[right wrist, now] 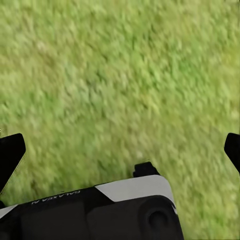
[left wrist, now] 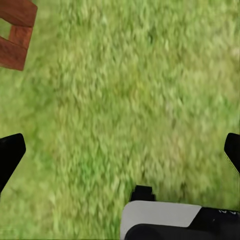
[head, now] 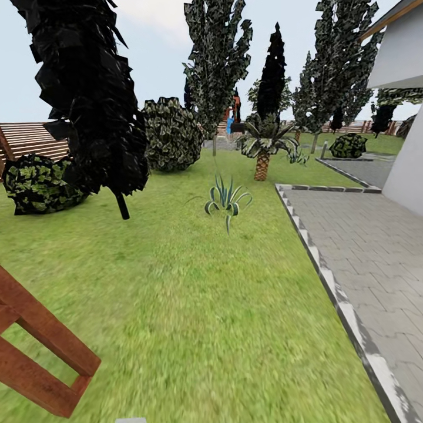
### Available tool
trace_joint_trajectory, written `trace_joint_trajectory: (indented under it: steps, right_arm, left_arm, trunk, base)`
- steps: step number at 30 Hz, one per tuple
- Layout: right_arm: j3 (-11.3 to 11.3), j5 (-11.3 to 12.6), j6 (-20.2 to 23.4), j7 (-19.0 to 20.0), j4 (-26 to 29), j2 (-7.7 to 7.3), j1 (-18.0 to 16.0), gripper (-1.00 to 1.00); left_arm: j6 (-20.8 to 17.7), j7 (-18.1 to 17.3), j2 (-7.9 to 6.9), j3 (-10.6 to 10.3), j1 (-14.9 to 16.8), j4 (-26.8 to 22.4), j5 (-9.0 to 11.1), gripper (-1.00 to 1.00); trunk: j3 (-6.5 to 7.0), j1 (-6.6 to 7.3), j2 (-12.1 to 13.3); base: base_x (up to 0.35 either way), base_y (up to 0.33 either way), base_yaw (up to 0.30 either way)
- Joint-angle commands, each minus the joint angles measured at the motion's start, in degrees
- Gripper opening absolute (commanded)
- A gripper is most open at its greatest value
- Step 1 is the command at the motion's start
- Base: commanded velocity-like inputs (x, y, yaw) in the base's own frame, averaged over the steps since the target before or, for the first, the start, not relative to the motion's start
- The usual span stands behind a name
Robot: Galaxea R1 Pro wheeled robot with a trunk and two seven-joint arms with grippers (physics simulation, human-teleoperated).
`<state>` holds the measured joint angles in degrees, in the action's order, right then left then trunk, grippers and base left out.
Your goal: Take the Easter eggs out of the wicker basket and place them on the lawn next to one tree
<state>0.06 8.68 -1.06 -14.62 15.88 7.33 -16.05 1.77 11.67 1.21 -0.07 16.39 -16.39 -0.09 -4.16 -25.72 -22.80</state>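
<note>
**Garden survey: lawn and trees in sight, both claws wide and empty**

The head view looks across the lawn (head: 194, 305), which runs from the foreground to the plantings at the back. A tree (head: 216, 64) with a pale slender trunk and mottled grey-green crown stands at centre rear; its top is cut off by the frame edge. A black-leaved tree (head: 88, 100) stands nearer on the left, its crown also cut off. A small palm (head: 262, 147) and a spiky plant (head: 226, 200) sit between them and the paved path (head: 364, 247) on the right. A red-brown wooden frame (head: 35, 352) enters at the lower left, cut off by the edge; what it belongs to cannot be told. Small red and blue shapes behind the palm are too far away to identify.

In the left wrist view the left gripper (left wrist: 120, 155) stands wide apart, only dark fingertips (left wrist: 10, 152) showing at the edges, blurred grass between them and a corner of the wooden frame (left wrist: 17, 32) beyond. The right gripper (right wrist: 120, 155) is likewise spread wide over blurred grass, holding nothing.
</note>
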Motion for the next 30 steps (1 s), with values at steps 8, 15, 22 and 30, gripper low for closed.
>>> trace_joint_trajectory:
  steps: [8,15,22,30]
  right_arm:
    - [0.1,0.5,-0.1,-0.1,0.0,0.06,0.0,1.00]
    - [0.2,0.4,-0.2,-0.1,0.0,0.21,0.0,1.00]
    - [0.2,0.4,-0.2,-0.1,0.0,0.26,0.0,1.00]
    - [0.2,0.3,-0.2,-0.1,0.0,0.37,0.0,1.00]
  left_arm:
    - [0.2,0.2,0.10,-0.1,0.0,0.0,0.0,1.00]
    - [0.3,0.2,0.25,-0.2,0.0,0.1,-0.1,1.00]
    - [1.3,0.2,0.28,-0.2,0.0,0.3,-0.1,1.00]
    - [1.4,0.2,0.19,-0.1,0.0,0.8,0.0,1.00]
  trunk:
    - [-0.14,-0.07,-0.1]
    - [-0.14,-0.07,-0.1]
    - [-0.14,-0.07,-0.1]
    - [-0.14,-0.07,-0.1]
  base:
    - [0.336,0.000,0.000]
    - [0.336,0.000,0.000]
    - [0.336,0.000,0.000]
    - [0.336,0.000,0.000]
